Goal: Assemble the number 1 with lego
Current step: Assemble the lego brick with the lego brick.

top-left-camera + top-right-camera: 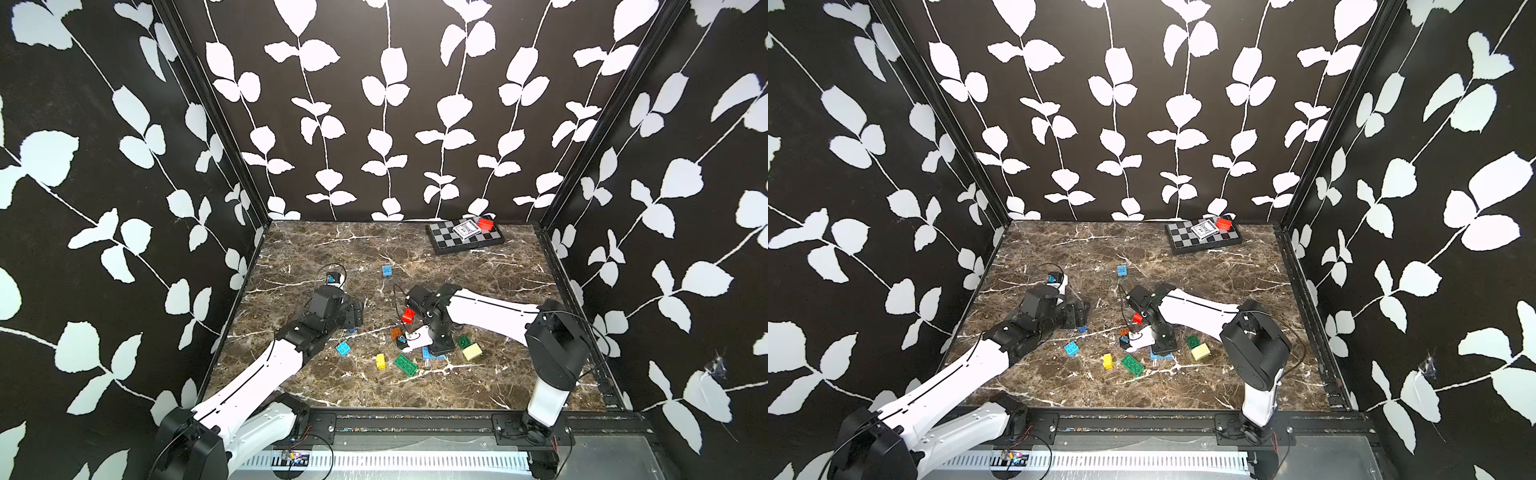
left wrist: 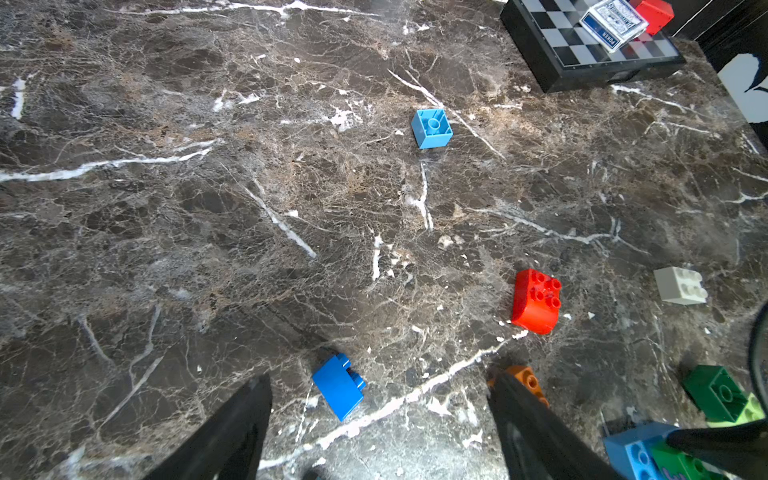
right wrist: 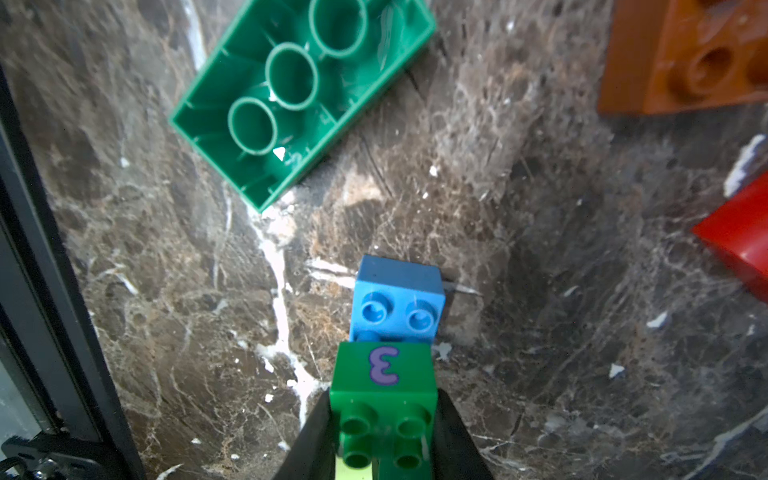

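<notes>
**Right claw** (image 3: 384, 415): is gripping a green brick (image 3: 384, 374) bearing a purple 3, one finger on each side. This brick is covering part of the studded top of a blue brick (image 3: 397, 299) lying on the counter (image 1: 316, 249).

**Left claw** (image 2: 379, 380): is standing wide open and holding nothing, with a dark blue brick (image 2: 338, 386) lying near it.

**Loose lego around the right claw:**
- green oblong brick (image 3: 299, 91), lying upside down
- orange brick (image 3: 685, 62)
- red brick (image 2: 536, 301)
- white brick (image 2: 681, 286)
- yellow brick (image 1: 380, 360)
- cream brick (image 1: 472, 351)

**Light blue square brick** (image 2: 432, 128): is lying upside down, well apart from the rest, farther back.

**Chessboard** (image 1: 444, 237): is sitting at the far right corner, carrying a card pack (image 1: 464, 230) and a second red brick (image 1: 485, 224).
</notes>
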Robot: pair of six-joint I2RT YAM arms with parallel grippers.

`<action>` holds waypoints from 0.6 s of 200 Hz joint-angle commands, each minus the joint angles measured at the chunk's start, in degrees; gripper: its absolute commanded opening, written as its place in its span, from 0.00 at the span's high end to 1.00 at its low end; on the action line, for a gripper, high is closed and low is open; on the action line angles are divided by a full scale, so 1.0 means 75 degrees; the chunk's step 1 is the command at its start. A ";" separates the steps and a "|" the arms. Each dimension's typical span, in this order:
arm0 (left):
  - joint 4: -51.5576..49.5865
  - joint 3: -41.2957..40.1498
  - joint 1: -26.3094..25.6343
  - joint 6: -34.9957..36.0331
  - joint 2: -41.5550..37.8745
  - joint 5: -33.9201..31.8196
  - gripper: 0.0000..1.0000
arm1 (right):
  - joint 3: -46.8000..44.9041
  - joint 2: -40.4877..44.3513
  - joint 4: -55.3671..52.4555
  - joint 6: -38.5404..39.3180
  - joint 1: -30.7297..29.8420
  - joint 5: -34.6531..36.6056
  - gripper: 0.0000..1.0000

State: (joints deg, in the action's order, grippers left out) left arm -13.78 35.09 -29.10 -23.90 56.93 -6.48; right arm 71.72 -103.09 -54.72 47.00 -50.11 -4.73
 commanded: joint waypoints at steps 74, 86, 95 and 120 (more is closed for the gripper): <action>-0.0026 -0.0074 0.0060 0.0093 -0.0124 -0.0072 0.15 | -0.0673 0.0065 0.0319 -0.0288 -0.0007 0.0210 0.80; -0.0023 -0.0079 0.0060 0.0073 -0.0112 -0.0073 0.15 | -0.0775 0.0109 0.0378 -0.0378 -0.0015 0.0242 0.80; -0.0015 -0.0073 0.0060 0.0070 -0.0101 -0.0070 0.15 | -0.0840 0.0126 0.0404 -0.0440 -0.0040 0.0285 0.80; 0.0008 -0.0065 0.0061 0.0048 -0.0060 -0.0083 0.16 | -0.0978 0.0101 0.0459 -0.0612 -0.0159 0.0461 0.81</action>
State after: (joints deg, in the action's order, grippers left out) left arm -13.78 35.09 -29.08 -23.90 56.93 -6.55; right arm 67.88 -100.71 -50.83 44.34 -50.30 -3.42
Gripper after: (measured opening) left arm 0.844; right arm 0.316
